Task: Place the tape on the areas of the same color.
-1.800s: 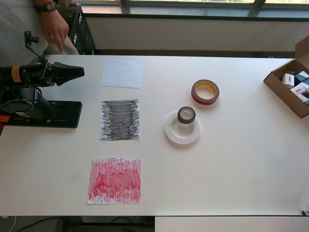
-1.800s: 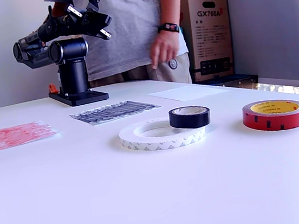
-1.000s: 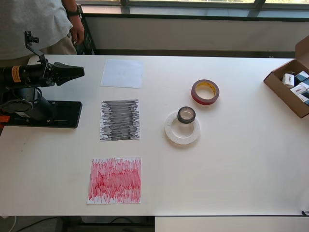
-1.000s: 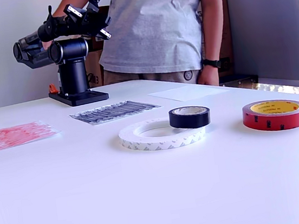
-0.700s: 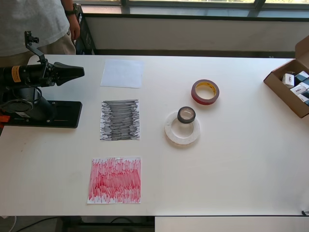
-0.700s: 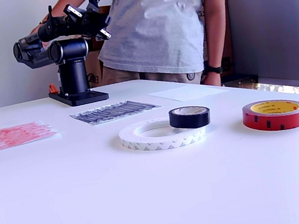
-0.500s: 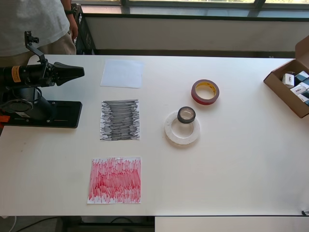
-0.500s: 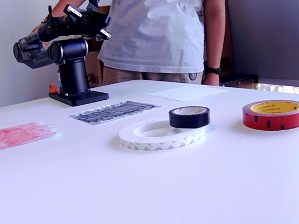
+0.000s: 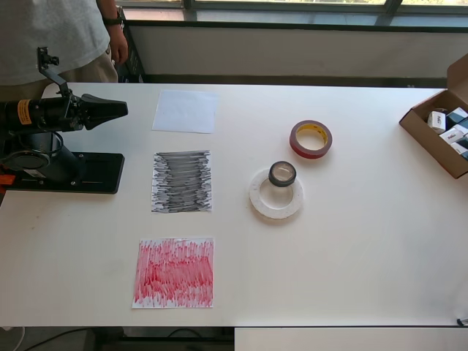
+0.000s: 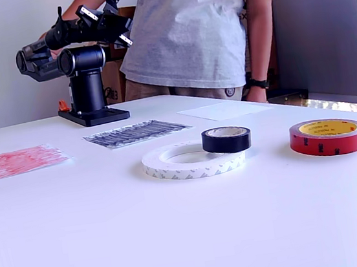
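Only bystander [image 9: 44,36] shifted; arm parked, jaws together, empty. Red roll [image 9: 311,139], black roll [image 9: 282,173], white ring [image 9: 276,194] mid-table, well apart from sheets [image 9: 182,181]. Nothing placed yet.

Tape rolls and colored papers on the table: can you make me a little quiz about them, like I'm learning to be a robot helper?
1. True or false: the black roll sits on top of the white roll.
2. In the overhead view, which paper lies between the other two? A) white paper B) black paper C) red paper
3. Fill in: the red roll has a ____ inside.

Key:
1. True; it overlaps the white ring's far edge.
2. B
3. Yellow

The end effector holds nothing, and no roll is on its paper yet.
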